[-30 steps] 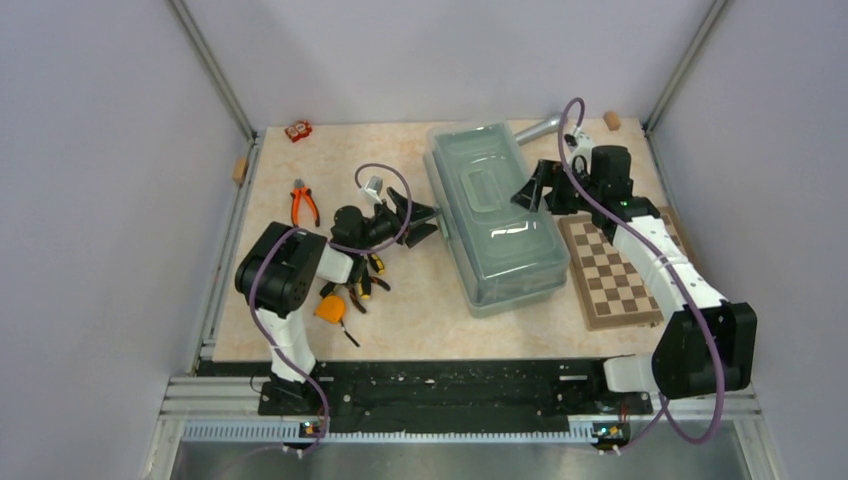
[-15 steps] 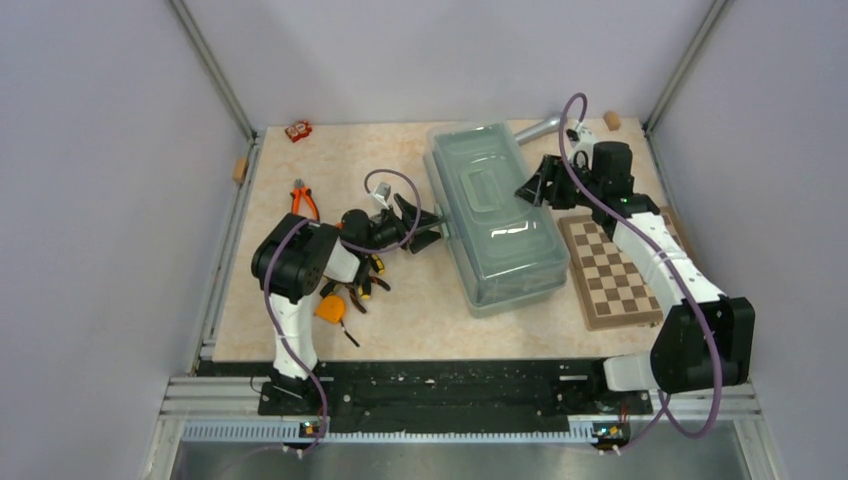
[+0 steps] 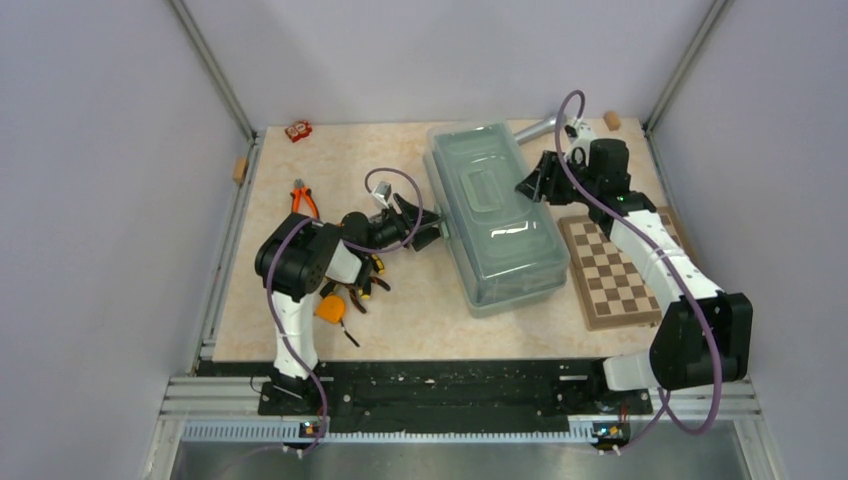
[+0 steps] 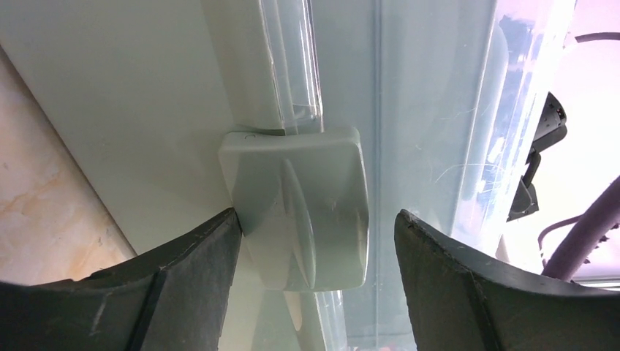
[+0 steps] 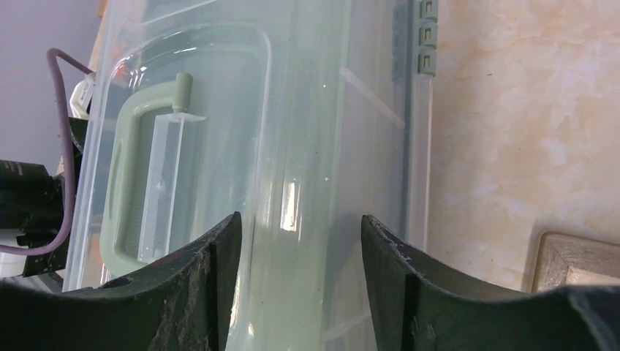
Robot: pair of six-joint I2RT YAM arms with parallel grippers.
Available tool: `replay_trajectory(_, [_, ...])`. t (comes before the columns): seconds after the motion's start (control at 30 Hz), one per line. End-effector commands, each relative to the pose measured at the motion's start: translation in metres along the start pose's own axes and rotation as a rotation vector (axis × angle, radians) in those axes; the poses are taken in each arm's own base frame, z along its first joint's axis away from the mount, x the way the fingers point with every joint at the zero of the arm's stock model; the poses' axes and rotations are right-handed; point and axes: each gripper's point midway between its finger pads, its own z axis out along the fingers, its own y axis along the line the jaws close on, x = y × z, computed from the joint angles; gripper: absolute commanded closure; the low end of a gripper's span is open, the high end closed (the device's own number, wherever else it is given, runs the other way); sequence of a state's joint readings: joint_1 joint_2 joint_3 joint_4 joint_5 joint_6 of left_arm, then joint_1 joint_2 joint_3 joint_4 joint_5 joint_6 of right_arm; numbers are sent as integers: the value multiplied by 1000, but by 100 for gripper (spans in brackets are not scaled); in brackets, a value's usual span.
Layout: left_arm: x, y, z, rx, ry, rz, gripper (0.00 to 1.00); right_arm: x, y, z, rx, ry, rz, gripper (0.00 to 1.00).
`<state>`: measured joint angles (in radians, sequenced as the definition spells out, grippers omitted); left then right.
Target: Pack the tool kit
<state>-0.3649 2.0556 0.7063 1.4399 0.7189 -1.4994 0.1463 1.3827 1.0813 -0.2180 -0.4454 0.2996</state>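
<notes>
The sage-green toolbox (image 3: 492,215) stands closed at the table's middle under its translucent lid (image 5: 241,131). My left gripper (image 3: 426,224) is open at the box's left side. In the left wrist view the gripper (image 4: 318,228) straddles the green latch (image 4: 300,208): the left finger touches the latch's edge and the right finger stands apart. My right gripper (image 3: 531,186) is open over the lid's right edge (image 5: 300,234), beside the green handle (image 5: 124,190), holding nothing. Orange-handled pliers (image 3: 303,200), black-yellow screwdrivers (image 3: 366,281) and the orange tape measure (image 3: 330,308) lie on the table to the left.
A brown-and-cream chessboard (image 3: 620,270) lies right of the box, its corner in the right wrist view (image 5: 577,257). A grey metal cylinder (image 3: 540,127) lies behind the box. A small red object (image 3: 298,130) and wooden blocks (image 3: 612,120) sit near the back edge.
My left arm has drawn in and its gripper has edged toward the toolbox's latch. My right gripper has shifted slightly toward the back along the lid. The toolbox has not moved.
</notes>
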Motion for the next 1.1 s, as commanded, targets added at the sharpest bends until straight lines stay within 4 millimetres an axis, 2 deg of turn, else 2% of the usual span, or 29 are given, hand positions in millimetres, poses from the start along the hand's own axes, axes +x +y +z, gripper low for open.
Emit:
replay_trajectory(0.0, [11,-48,8,173,29,102,23,75,10,15,-33,234,37,44])
replay_trajectory(0.1, [11,-54,6,180,18,118,29,79,8,16,-16,241,36,44])
replay_trajectory(0.27, [10,-62,6,196,12,126,52,89,4,20,6,264,36,45])
replay_trajectory(0.5, [6,-81,5,195,-11,140,69,110,-6,23,78,303,23,48])
replay_trajectory(0.7, [2,-57,2,-41,-39,186,85,127,-24,21,161,331,22,49])
replay_trajectory(0.87, [-8,-50,-7,-240,-75,286,95,136,-32,21,197,343,20,50])
replay_trajectory(0.97, [-12,-51,-14,-338,-89,347,97,137,-36,21,211,342,22,50])
replay_trajectory(1.07, [-13,-51,-19,-382,-90,361,94,135,-36,24,212,335,24,50])
